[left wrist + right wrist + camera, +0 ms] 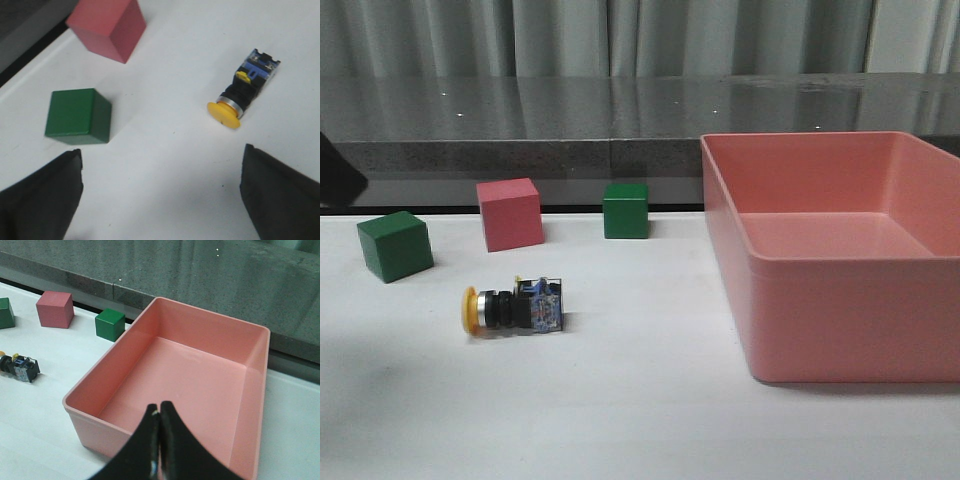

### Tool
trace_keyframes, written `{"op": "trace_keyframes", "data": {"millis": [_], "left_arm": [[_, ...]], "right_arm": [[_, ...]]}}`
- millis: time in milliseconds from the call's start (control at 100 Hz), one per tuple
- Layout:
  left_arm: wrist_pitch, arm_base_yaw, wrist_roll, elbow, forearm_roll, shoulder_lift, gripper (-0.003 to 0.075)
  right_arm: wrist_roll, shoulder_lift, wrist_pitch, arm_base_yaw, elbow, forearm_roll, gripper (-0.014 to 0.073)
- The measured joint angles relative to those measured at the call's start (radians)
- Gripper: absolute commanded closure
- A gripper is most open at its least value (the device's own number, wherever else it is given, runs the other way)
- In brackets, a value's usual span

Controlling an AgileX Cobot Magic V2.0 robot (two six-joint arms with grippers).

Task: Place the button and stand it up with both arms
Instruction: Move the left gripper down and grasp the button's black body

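The button [513, 308] lies on its side on the white table, yellow cap to the left, blue-clear base to the right. It also shows in the left wrist view [243, 90] and at the edge of the right wrist view [19, 367]. My left gripper [161, 192] is open and empty, above the table short of the button; in the front view only a dark bit of the left arm [338, 172] shows at the left edge. My right gripper [159, 415] is shut and empty, above the near wall of the pink bin [95, 430].
A large empty pink bin [800, 330] fills the right of the table. A green cube [394, 245], a pink cube [509, 213] and a second green cube [625, 210] stand behind the button. A dark ledge runs along the back.
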Motion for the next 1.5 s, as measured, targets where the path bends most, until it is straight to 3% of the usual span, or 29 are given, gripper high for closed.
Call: {"op": "trace_keyframes", "data": {"millis": [140, 280, 470, 620, 890, 1210, 1330, 1500], "left_arm": [[-0.001, -0.002, 0.349, 0.0, -0.29, 0.112, 0.008], [-0.065, -0.002, 0.592, -0.002, -0.512, 0.208, 0.0081], [-0.132, -0.002, 0.697, -0.008, -0.587, 0.285, 0.0081], [0.015, -0.002, 0.891, -0.009, -0.628, 0.327, 0.0081], [0.21, -0.002, 1.225, -0.01, -0.865, 0.445, 0.0081], [0.316, -0.002, 1.335, -0.015, -0.973, 0.619, 0.0085], [0.324, -0.002, 1.337, -0.016, -0.98, 0.653, 0.0191], [0.347, -0.004, 1.337, -0.017, -0.983, 0.667, 0.0542]], "right_arm": [[0.0, 0.0, 0.0, 0.0, 0.0, 0.0, 0.0654], [0.0, 0.0, 0.0, 0.0, 0.0, 0.0, 0.0654], [0.0, 0.0, 0.0, 0.0, 0.0, 0.0, 0.0654], [0.0, 0.0, 0.0, 0.0, 0.0, 0.0, 0.0654], [0.002, 0.0, 0.0, 0.0, 0.0, 0.0, 0.0654], [0.002, 0.0, 0.0, 0.0, 0.0, 0.0, 0.0654], [0.002, 0.0, 0.0, 0.0, 0.0, 0.0, 0.0654], [0.002, 0.0, 0.0, 0.0, 0.0, 0.0, 0.0654]]}}
